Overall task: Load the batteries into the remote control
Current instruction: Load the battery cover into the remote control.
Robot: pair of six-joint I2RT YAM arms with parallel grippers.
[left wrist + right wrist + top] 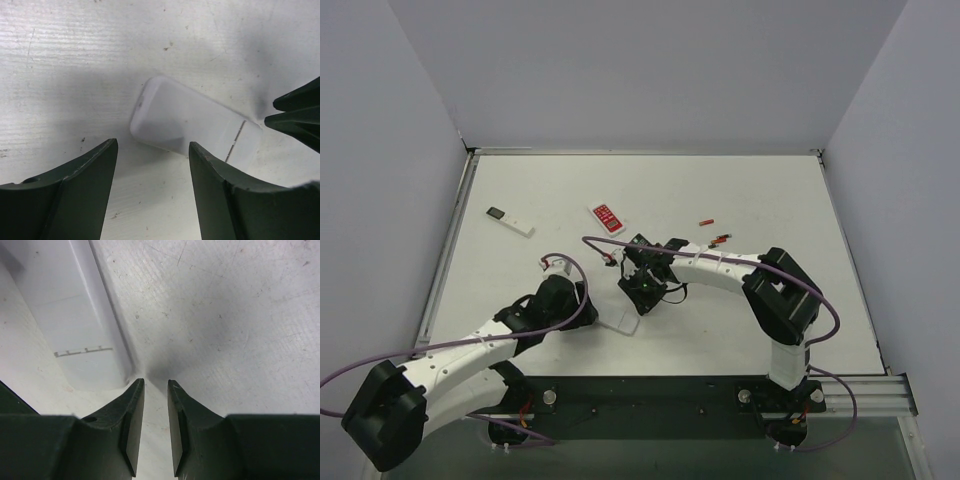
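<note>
Left fingers (75, 190): black, those of the left gripper (153, 144); they stand about half open with nothing between them, and the remote control (185, 117) lies just beyond the tips.
Right fingers (115, 415): those of the right gripper (155, 382); only a narrow slit shows, with nothing in it. The tips sit just beside the remote's end corner, but contact cannot be told.
Table (770, 200): white and scuffed.
Remote's place: face down near the table's front middle, between the two grippers.
Remote's look: plain white back, rounded corners, and a thin dashed seam across it near one end.
Stick remote (510, 221): slim and white with a dark end, far left, well apart.
Red-faced remote (607, 218): its markings are too small to read.
Red cells (706, 222): two, lying right of the red-faced remote.
</note>
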